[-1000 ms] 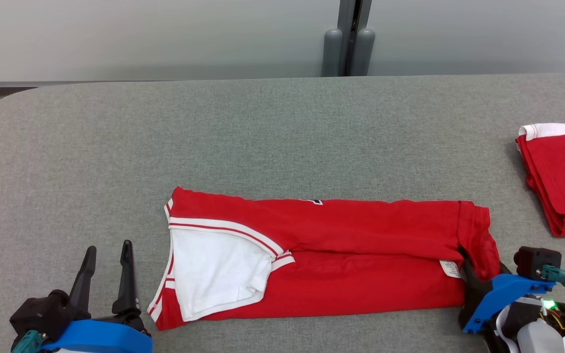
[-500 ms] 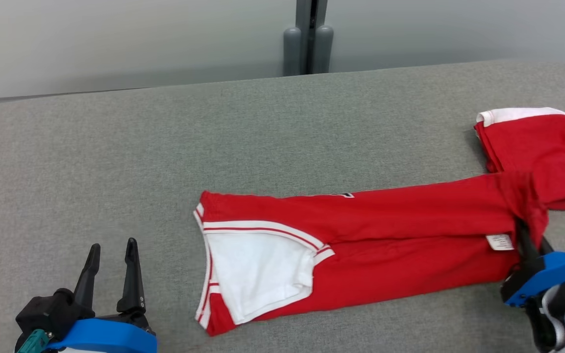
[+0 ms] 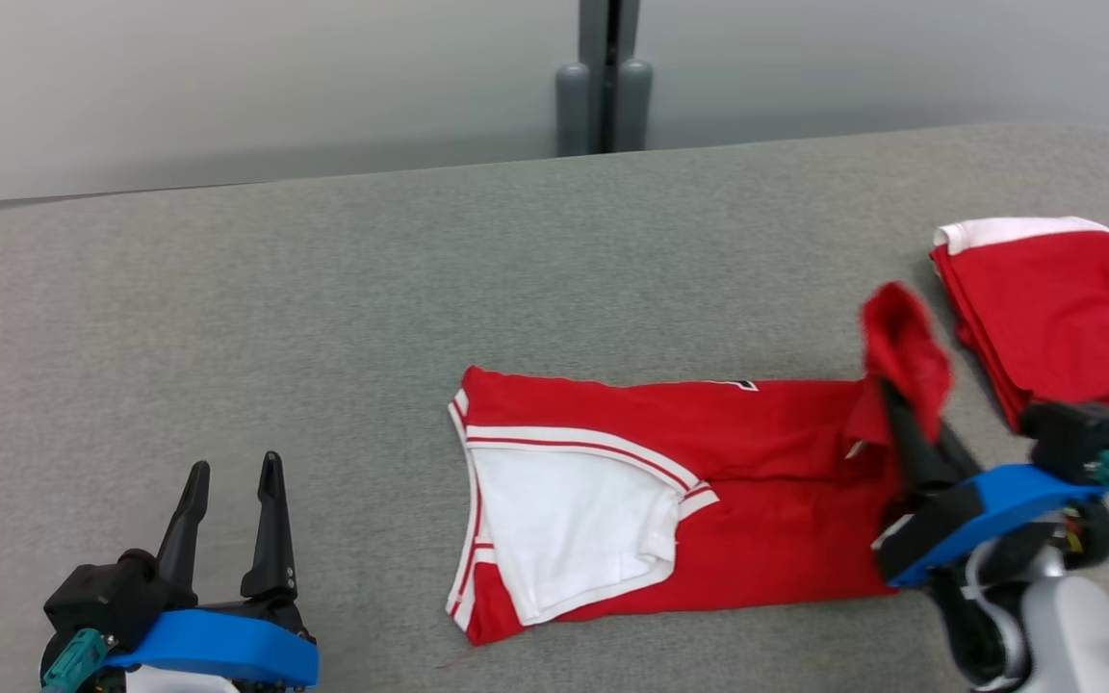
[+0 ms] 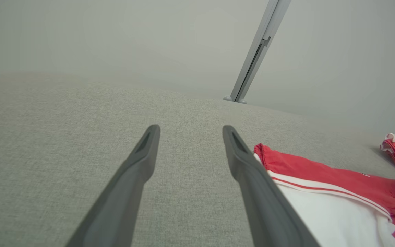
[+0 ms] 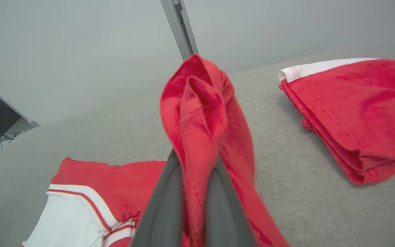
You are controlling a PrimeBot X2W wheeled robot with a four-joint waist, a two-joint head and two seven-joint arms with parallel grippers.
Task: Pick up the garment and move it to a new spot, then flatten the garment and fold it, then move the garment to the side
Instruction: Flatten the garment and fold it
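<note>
Ok, right gripper [image 3: 909,423] has clamped down: a second ago it was at the hem end with the cloth flat. Now it's fully closed on that end of the garment [image 3: 757,452] and has it pinched up off the bench [image 3: 323,289]. The right wrist view confirms it, with red fabric bunched between the two fingers and standing up above them.

Half a second back the strip ran long toward 3 o'clock. Now the raised end [image 3: 901,346] sits back toward centre and the collar end has slid a bit toward 3. The camera panned before that, so I'm ignoring the older offset.

The garment lies centre to 4 o'clock in the head view as a long folded strip, white panel [image 3: 564,520] at its 9 o'clock end. A second folded red garment [image 3: 1055,298] is at 3 o'clock, close to the raised end but not touching it.

Left gripper [image 3: 235,464] is at 7 o'clock, fingers spread wide, holding nothing, well clear of the cloth.

My read: lengthwise fold done, cross fold starting. Next, carry the end over toward 9 o'clock. Risk: the strip drags instead of folding.
</note>
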